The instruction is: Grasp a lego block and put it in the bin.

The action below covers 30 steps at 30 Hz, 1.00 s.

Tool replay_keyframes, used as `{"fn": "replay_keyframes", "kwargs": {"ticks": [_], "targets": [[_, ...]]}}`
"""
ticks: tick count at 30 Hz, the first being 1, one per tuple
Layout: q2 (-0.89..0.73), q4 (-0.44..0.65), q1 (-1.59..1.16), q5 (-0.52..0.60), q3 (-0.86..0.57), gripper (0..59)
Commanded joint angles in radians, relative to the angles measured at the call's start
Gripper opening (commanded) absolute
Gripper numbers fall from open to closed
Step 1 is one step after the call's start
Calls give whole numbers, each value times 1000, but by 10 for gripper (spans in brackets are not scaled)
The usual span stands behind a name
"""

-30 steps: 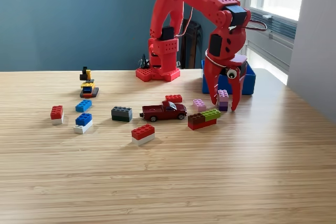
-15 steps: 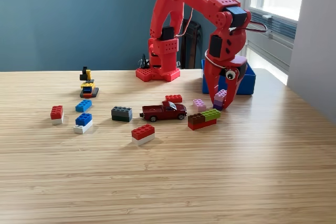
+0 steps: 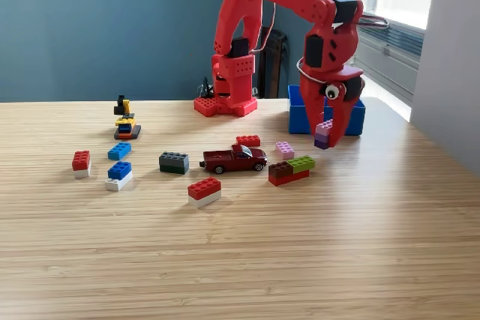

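Lego bricks lie scattered across a pale wooden table (image 3: pixel 240 260), seen from the exterior view. Nearest the camera, just left of centre, sits a red-over-white brick (image 3: pixel 204 191), its long axis angled slightly up to the right. Behind it, right of centre, a stack of brown, red and lime green bricks (image 3: pixel 291 169) lies with its long axis also rising to the right. A dark red toy pickup truck (image 3: pixel 235 159) stands side-on at the centre, nose to the frame's right. At middle left are a dark grey brick (image 3: pixel 174 162), a blue-over-white brick (image 3: pixel 118 174), a flat blue brick (image 3: pixel 118 151) and a red-over-white brick (image 3: pixel 81 162). Further back lie a flat red brick (image 3: pixel 248 140), a pink brick (image 3: pixel 284 149) and, at upper left, a small black, yellow and blue lego figure (image 3: pixel 125 120).

Right of centre, the red plastic robot arm's gripper (image 3: pixel 324 137) points down, its jaws closed narrowly on a small pink-over-purple lego block (image 3: pixel 323 135), held tilted and lifted off the table. Directly behind it sits the low bright blue plastic bin (image 3: pixel 355 116), open top upward, partly hidden by the gripper. The arm's base (image 3: pixel 229 95) stands at the table's far edge, against a teal wall (image 3: pixel 97 28).
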Motion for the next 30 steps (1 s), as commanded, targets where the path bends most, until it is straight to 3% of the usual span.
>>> {"fn": "replay_keyframes", "kwargs": {"ticks": [1,12,23,30], "targets": [[256,9,2,17,-46,0],[518,92,-71,35,138,0],[538,253,-308,110,58,0],[537,259,-512,127,126,0]]}}
